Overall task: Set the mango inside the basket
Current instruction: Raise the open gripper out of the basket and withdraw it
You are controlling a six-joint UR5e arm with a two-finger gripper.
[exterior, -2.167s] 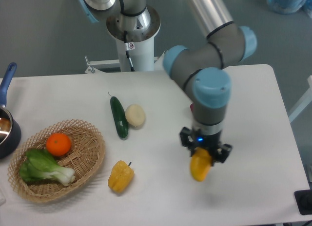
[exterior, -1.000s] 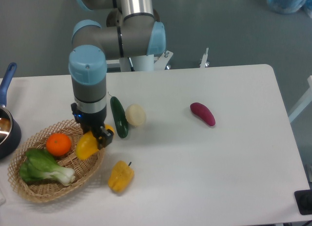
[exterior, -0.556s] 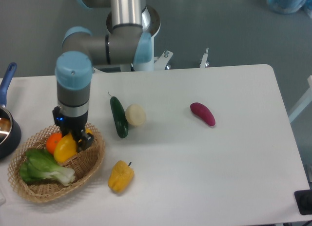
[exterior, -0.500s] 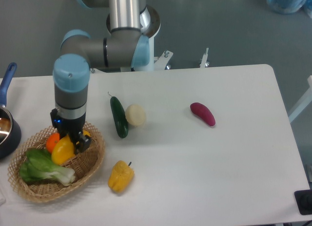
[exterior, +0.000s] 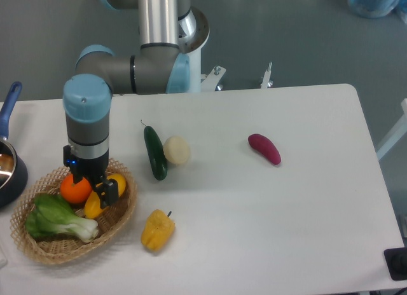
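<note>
My pincer (exterior: 95,188) hangs over the basket (exterior: 121,215) near the table's front-left corner, the mango (exterior: 107,193) lying inside beside the orange (exterior: 74,189), though whether my fingers pinch it I cannot tell.

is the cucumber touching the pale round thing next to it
Touching. The camera view shows the cucumber and the pale round vegetable pressed side by side, with no table visible between them.

Mango (exterior: 105,194) in basket (exterior: 124,209) (beside orange (exterior: 74,189)); pepper (exterior: 157,229) right of basket.
</note>
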